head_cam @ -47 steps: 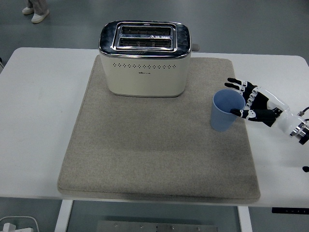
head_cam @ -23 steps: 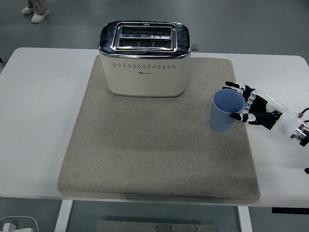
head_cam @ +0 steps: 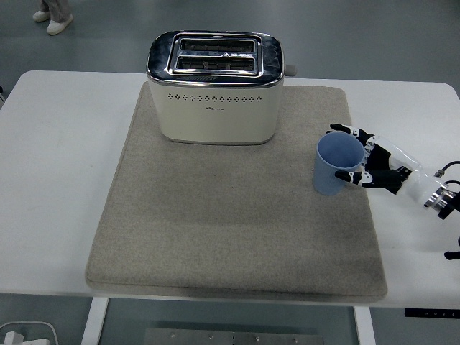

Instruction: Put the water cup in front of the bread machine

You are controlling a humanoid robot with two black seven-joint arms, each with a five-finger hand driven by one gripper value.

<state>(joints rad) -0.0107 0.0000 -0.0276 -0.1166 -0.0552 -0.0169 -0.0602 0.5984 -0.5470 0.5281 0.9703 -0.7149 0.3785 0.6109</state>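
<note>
Blue cup (head_cam: 338,164) stands upright on the right side of the grey mat (head_cam: 237,215), near the mat's right edge, open top up. It is to the right of and nearer than the toaster (head_cam: 215,86), well apart from it, not in front of it. Toaster sits at the far middle of the mat, cream body, chrome top with two slots, front face toward the near edge. Mat lies on the white table (head_cam: 57,180).

Right hand (head_cam: 370,162) comes in from the right edge, low over the table, fingers open around the cup's right side: thumb at the near side of the cup wall, other fingers curling round the far side by the rim. Not yet clamped on the cup, cup base on the mat. Left arm not visible.

A person's shoes (head_cam: 52,18) show at the top left corner, on the floor beyond the table.
</note>
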